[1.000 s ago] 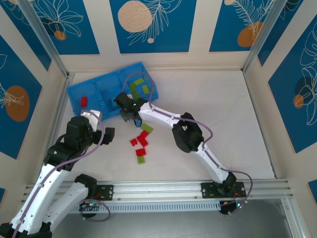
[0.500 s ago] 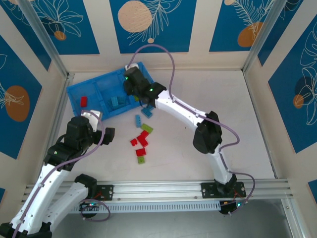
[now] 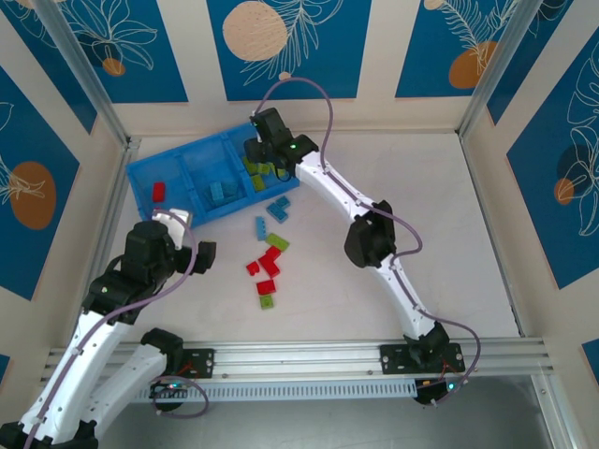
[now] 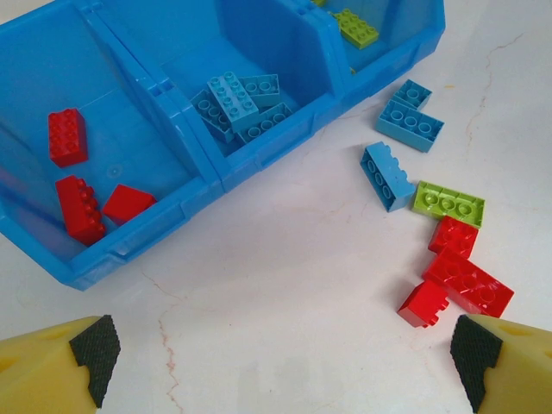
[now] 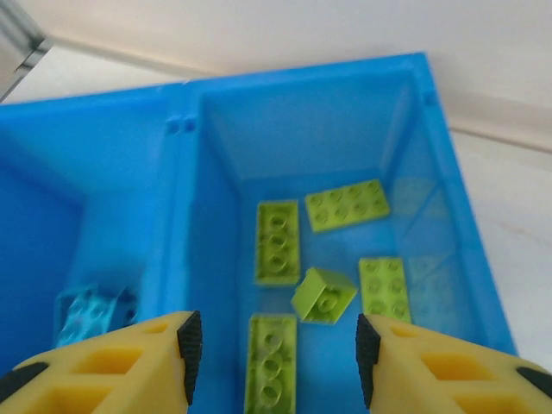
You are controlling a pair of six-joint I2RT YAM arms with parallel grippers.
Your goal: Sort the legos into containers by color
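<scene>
The blue bin (image 3: 138, 174) lies at the back left, and its three containers hold red (image 4: 67, 136), light blue (image 4: 237, 99) and yellow-green legos (image 4: 356, 28). My right gripper (image 5: 274, 354) hangs open over the right compartment (image 5: 302, 78). Below it, a small green brick (image 5: 323, 295) lies tilted among several flat green ones (image 5: 278, 241). Loose legos lie on the table in front of the bin: light blue (image 3: 278, 208), green (image 3: 277, 242) and red (image 3: 267, 265). My left gripper (image 4: 280, 362) stands open over bare table near the bin's front wall (image 4: 216, 168), left of the red bricks (image 4: 466, 280).
A light blue brick (image 5: 90, 312) shows in the middle compartment beside the right gripper. The white table (image 3: 421, 215) stretches bare to the right of the loose pile. Patterned walls close in the back and both sides.
My right arm swung from the loose pile up to the bin's right compartment and its jaws opened, letting go of a green brick. The left arm has not moved.
</scene>
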